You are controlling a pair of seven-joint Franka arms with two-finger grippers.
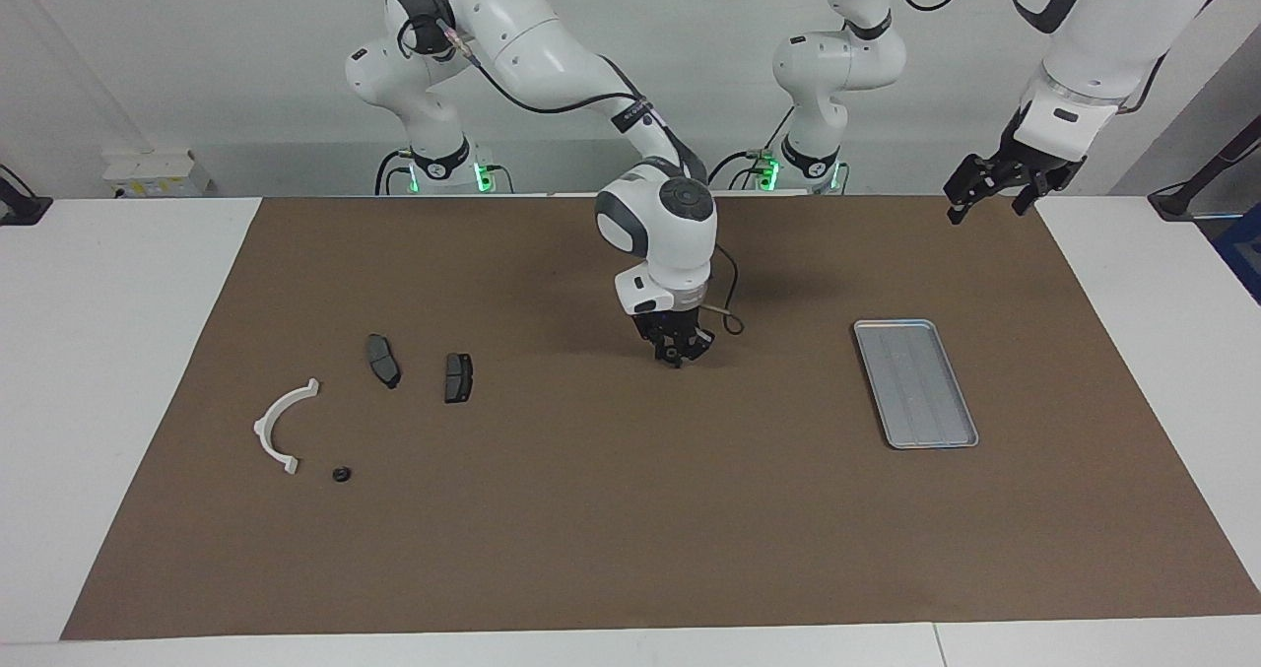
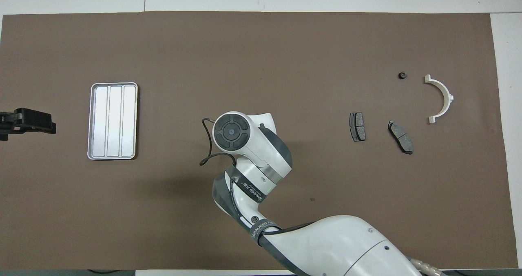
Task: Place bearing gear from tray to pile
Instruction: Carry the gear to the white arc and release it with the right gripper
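My right gripper (image 1: 677, 356) stands low at the middle of the brown mat, between tray and pile, with its fingers drawn in around a small black bearing gear (image 1: 670, 354). In the overhead view the right wrist (image 2: 232, 131) hides both. The silver tray (image 1: 916, 381) (image 2: 113, 121) lies toward the left arm's end with nothing in it. The pile lies toward the right arm's end: a white curved bracket (image 1: 281, 426) (image 2: 440, 98), two dark brake pads (image 1: 382, 360) (image 1: 458, 376), and another small black gear (image 1: 341, 474) (image 2: 402, 75). My left gripper (image 1: 990, 194) (image 2: 24, 121) waits open, raised over the mat's edge.
A brown mat (image 1: 630, 529) covers most of the white table. A black cable (image 2: 206, 145) loops off the right wrist. Bare mat lies between the right gripper and the brake pads.
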